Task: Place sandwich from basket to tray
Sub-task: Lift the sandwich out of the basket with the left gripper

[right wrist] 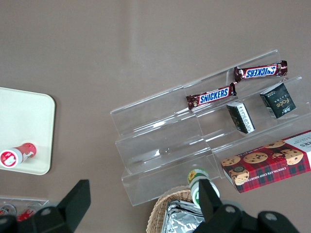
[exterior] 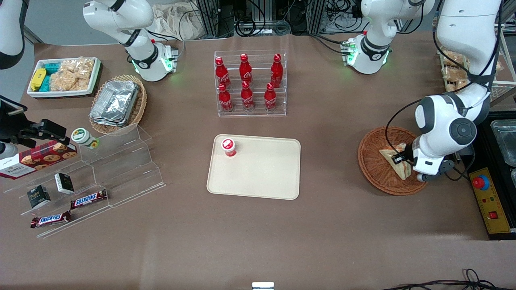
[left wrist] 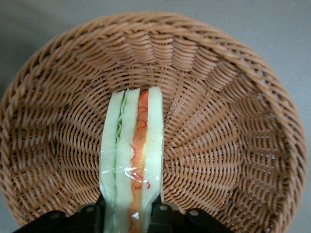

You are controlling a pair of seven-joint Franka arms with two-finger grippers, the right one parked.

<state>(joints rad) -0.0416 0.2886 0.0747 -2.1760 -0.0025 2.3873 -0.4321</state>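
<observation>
One grasp is in hand: your gripper (left wrist: 130,213) pinches the sandwich (left wrist: 131,160) on edge inside the basket (exterior: 373,169), so you next need a clean lift and carry to the tray (exterior: 262,173), clear of the red-capped jar (exterior: 228,147).

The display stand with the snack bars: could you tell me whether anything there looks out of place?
Yes: the green-lidded jar lies tipped on its side at the acrylic stand. The pincer is shut on the sandwich in the basket.

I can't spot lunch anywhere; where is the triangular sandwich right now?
The triangular pale-bread sandwich sits in the round reddish-brown wicker basket at the working arm's end of the table, gripped edge-on by the pincer.
</observation>
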